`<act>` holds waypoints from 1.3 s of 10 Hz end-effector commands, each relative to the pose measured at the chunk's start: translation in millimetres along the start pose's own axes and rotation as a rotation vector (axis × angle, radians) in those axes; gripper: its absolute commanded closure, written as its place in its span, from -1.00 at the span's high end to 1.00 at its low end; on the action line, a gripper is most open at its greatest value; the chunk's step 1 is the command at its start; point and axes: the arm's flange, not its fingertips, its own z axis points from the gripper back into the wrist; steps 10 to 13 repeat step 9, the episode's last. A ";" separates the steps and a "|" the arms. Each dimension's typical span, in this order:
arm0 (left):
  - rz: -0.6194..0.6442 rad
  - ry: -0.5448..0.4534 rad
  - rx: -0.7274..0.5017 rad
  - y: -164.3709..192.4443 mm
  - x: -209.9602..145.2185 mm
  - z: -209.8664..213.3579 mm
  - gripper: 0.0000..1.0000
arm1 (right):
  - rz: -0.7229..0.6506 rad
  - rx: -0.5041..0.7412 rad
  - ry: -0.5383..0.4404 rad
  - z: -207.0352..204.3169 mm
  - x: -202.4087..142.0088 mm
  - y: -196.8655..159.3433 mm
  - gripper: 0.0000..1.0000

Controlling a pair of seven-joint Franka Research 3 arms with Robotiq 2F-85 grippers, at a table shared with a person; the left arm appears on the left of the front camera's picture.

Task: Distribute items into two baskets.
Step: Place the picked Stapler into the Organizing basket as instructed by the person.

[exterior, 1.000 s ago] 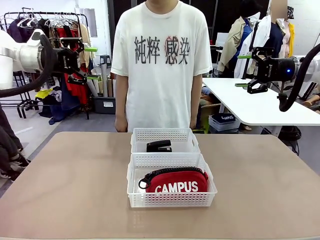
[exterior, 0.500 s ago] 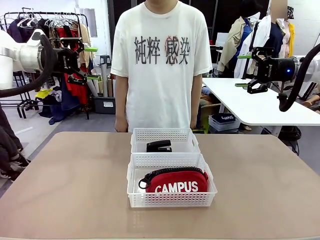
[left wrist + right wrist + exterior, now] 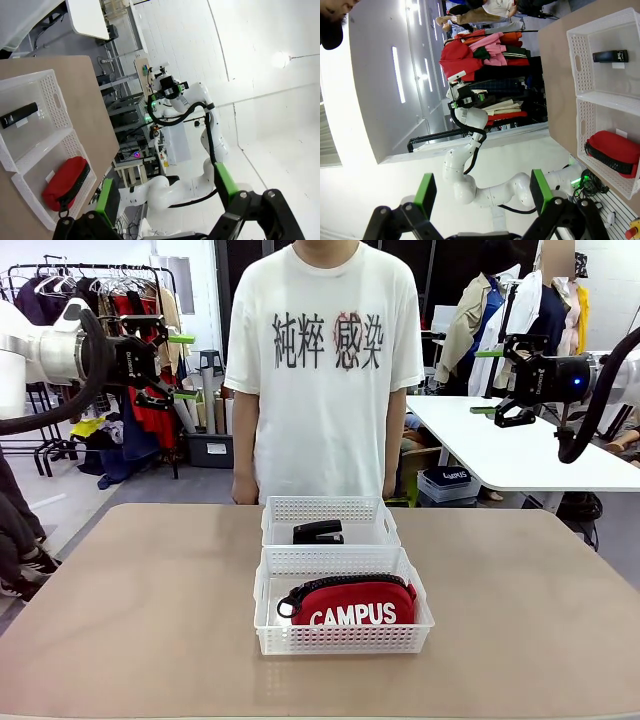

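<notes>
Two white robot arms flank a wide tan worktop [image 3: 150, 620], both raised well above it and far out to the sides. A person in a white T-shirt [image 3: 322, 370] with dark printed characters stands at the far edge, arms hanging down, hands near the worktop's rim.

At the middle of the worktop sit two shallow white lattice baskets, touching end to end in a line running away from the robot. The near basket [image 3: 343, 638] holds the red pouch [image 3: 352, 603], which stands upright with its white "CAMPUS" lettering facing the robot and its black zipper along the top. The far basket [image 3: 330, 510], just in front of the person, holds the black stapler [image 3: 318, 532], standing on its base near the middle.

The left gripper [image 3: 181, 366] hangs in the air at the left, its green-padded jaws spread apart and holding nothing. The right gripper [image 3: 484, 381] hangs at the right, its jaws likewise spread and empty.

From the left wrist view, both baskets appear far below, the pouch [image 3: 65, 182] in one and the stapler [image 3: 19, 115] in the other. The right wrist view shows the same pairing, pouch [image 3: 615, 152] and stapler [image 3: 610, 56] in separate baskets.
</notes>
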 end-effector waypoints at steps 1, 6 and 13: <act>0.000 -0.004 0.000 -0.2 0.3 0.3 1.00 | -0.004 -0.005 -0.002 0.0 -0.8 3.0 1.00; 0.000 -0.004 0.000 -0.2 0.3 0.3 1.00 | -0.004 -0.005 -0.002 0.0 -0.8 3.0 1.00; 0.000 -0.004 0.000 -0.2 0.3 0.3 1.00 | -0.004 -0.005 -0.002 0.0 -0.8 3.0 1.00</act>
